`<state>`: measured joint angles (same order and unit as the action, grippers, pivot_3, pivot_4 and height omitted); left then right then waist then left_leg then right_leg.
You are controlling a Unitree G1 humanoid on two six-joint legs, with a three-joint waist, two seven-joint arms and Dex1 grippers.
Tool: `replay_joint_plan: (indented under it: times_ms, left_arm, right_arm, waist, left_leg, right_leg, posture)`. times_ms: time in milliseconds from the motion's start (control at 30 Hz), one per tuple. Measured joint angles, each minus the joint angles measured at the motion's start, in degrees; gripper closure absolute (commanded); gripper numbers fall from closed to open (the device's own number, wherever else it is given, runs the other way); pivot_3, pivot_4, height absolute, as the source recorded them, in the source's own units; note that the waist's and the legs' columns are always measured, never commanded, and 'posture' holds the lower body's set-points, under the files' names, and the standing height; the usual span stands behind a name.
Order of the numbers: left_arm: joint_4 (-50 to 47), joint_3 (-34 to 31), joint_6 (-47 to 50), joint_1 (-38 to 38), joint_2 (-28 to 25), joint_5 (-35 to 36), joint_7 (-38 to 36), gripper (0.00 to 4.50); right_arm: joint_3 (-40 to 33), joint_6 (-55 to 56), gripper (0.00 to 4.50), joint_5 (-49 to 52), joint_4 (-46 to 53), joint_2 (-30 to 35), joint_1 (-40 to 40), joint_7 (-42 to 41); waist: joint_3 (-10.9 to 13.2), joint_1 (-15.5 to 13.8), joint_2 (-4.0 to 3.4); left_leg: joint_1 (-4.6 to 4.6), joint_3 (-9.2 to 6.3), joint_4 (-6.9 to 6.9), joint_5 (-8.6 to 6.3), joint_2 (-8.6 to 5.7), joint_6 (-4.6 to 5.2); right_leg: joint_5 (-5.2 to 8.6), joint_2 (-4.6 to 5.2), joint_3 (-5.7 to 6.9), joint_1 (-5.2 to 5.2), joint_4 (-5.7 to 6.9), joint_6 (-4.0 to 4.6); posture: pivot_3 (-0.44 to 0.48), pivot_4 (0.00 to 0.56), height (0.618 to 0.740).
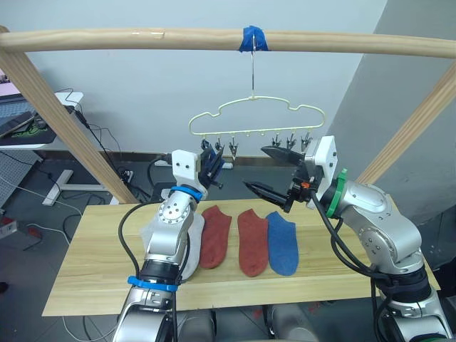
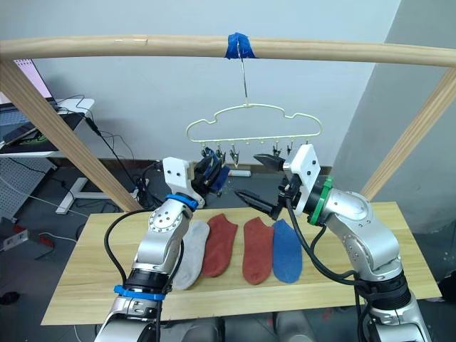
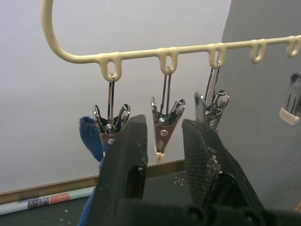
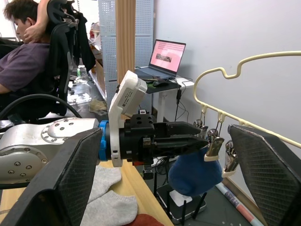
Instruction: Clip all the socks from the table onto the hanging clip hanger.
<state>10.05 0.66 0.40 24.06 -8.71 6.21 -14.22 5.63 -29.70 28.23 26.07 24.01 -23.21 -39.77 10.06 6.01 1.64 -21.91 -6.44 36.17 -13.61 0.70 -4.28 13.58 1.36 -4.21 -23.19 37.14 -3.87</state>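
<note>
While the clip hanger is hung by its hook from the blue tape on the wooden pole, the left gripper is raised to the left end of its row of clips, and its two fingers are seen a little apart on either side of the second clip. A blue sock is hung from the first clip, just beside the left fingers, but whether it is also touched by them cannot be told. The right gripper is held near the right half of the clip row with its fingers spread wide, and nothing is held between them. On the table, five socks are laid side by side near the middle: two grey socks nearest the left edge, partly hidden by the left arm, then a rust red sock, a second rust red sock, and a second blue sock nearest the right edge. Beyond the frame, a person is seen seated in a chair, and an open laptop is set on a desk.
</note>
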Motion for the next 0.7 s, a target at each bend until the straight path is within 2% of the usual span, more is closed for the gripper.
replay_joint_plan:
  times_ms: [700]
  left_arm:
    - [6.8, -0.2, -4.3, 3.9, 1.3, -0.9, 0.7, 3.17]
  right_arm:
    - [0.0, -0.2, 0.00, 0.0, 0.0, 0.0, -0.5, 1.0]
  waist:
    - [0.0, 0.6, 0.00]
  left_leg:
    - [0.00, 0.00, 0.00, 0.00, 0.00, 0.00]
  right_leg:
    - [0.00, 0.00, 0.00, 0.00, 0.01, 0.00]
  posture:
    - [-0.176, 0.116, 0.740]
